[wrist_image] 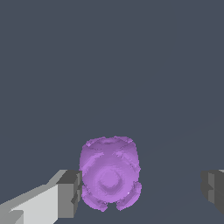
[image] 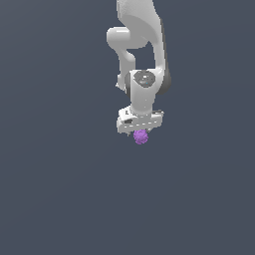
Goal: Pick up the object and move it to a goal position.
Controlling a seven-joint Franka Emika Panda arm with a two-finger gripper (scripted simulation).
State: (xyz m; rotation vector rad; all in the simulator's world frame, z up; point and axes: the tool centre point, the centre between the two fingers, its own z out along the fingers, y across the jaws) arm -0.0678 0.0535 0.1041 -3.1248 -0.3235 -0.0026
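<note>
The object (wrist_image: 109,175) is a small purple knobbly ball, resting on the plain grey floor (wrist_image: 109,65). In the wrist view it lies between my gripper's (wrist_image: 141,190) two dark fingertips. One fingertip (wrist_image: 70,193) is right against the ball's side, while the other fingertip (wrist_image: 213,188) stands well clear of it, so the gripper is open. In the exterior view the white gripper (image: 141,131) hangs straight down over the object (image: 141,137), whose lower part shows below the hand; the fingers themselves are hard to make out there.
The white arm (image: 142,45) rises from the hand toward the top of the exterior view. Around it there is only the uniform dark grey floor (image: 60,189). No goal marker shows.
</note>
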